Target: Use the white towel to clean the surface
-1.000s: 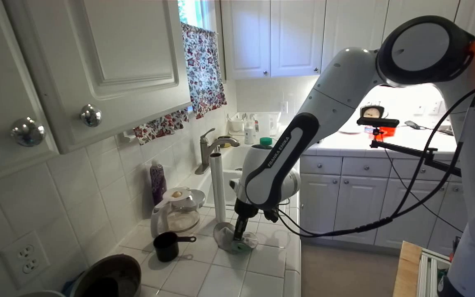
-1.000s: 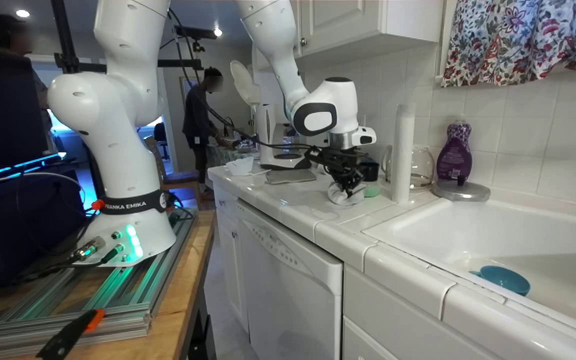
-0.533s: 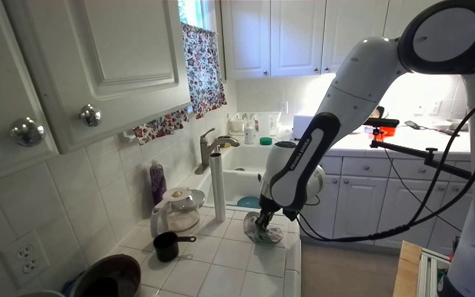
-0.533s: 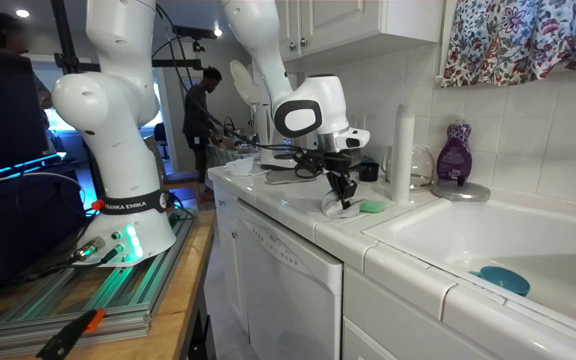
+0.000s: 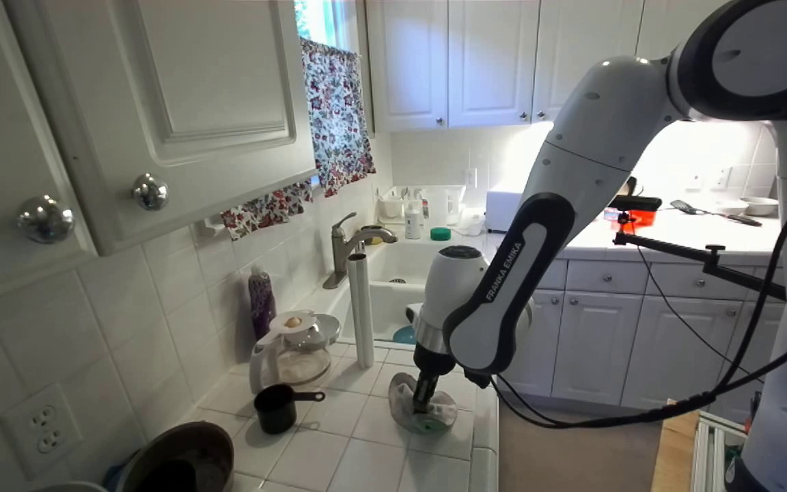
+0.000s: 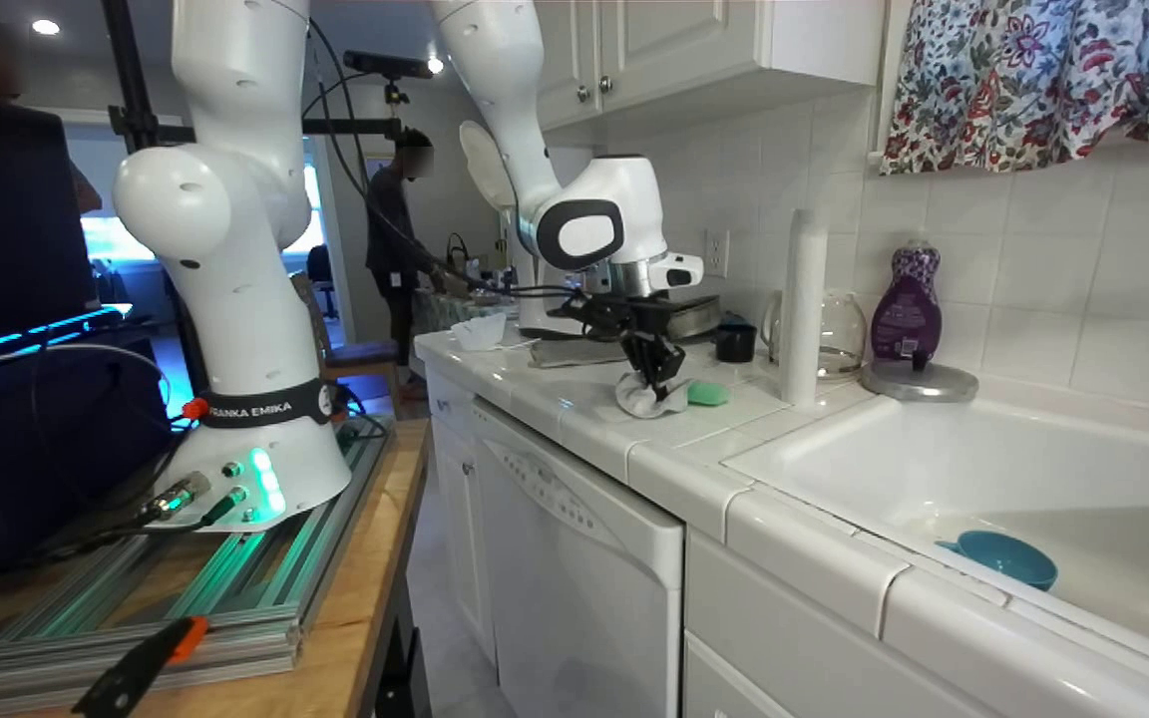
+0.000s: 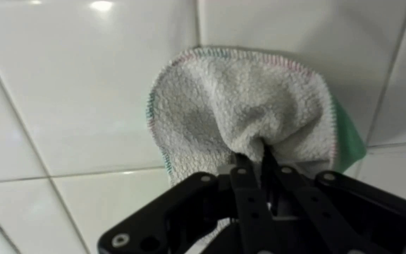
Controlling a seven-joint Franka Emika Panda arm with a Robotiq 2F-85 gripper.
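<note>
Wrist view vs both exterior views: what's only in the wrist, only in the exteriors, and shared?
Wrist view only: the pink and green stitching edging the white towel; the exterior views don't resolve it.

Exterior views only (in both): floral curtain, purple bottle, glass carafe, black measuring cup, sink.

Shared: the towel on the tiled counter, the end effector gripping it, and a partly hidden green item at its edge.

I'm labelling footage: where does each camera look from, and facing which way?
In an exterior view: above the counter, looking along it towards the faucet; the arm shows at picture right.
In an exterior view: near the sink, facing roughly the opposite way; base and arm show.
Wrist view: on the arm, facing down at the towel; the gripper shows, pinching it.
Both exterior views share the towel and coffee pot.
</note>
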